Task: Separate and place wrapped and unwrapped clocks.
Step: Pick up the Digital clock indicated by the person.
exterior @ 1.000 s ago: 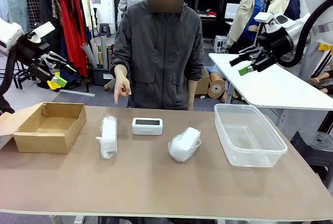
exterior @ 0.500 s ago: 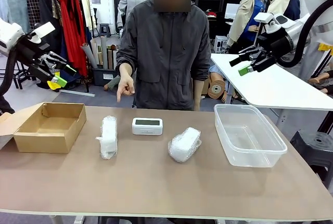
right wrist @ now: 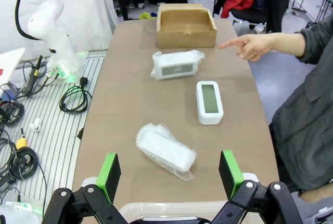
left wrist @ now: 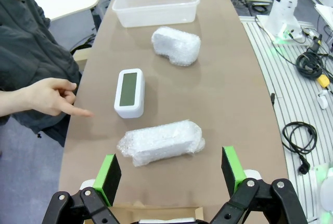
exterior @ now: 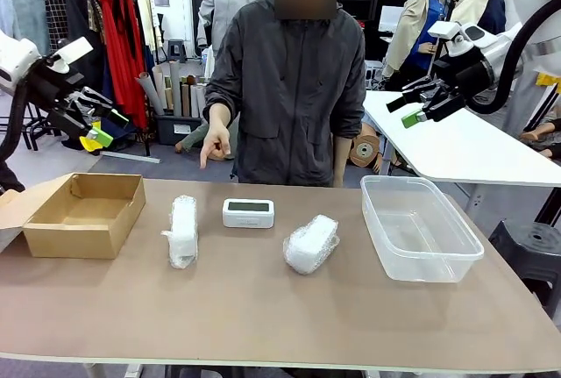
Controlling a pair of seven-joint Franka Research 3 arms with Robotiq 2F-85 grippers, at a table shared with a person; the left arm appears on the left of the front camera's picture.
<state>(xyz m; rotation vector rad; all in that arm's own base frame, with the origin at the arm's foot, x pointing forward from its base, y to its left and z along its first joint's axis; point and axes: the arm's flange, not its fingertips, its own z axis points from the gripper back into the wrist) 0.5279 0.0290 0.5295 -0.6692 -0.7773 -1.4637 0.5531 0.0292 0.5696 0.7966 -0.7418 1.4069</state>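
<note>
Left hand [exterior: 105, 130] and right hand [exterior: 405, 111] hung raised at either side, both spread wide, gripping nothing. On the surface [exterior: 263, 317], the bare clock [exterior: 248, 212] sat between the left wrapped clock [exterior: 182, 231] and the right wrapped clock [exterior: 311, 243], none touching.

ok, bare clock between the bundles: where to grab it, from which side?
The bare clock lies flat, screen up, long axis running left-right. Come from above at mid-length, pinching its two long side walls, which look flat and parallel. The left bundle and right bundle sit apart from it, so there's probably room.
</note>
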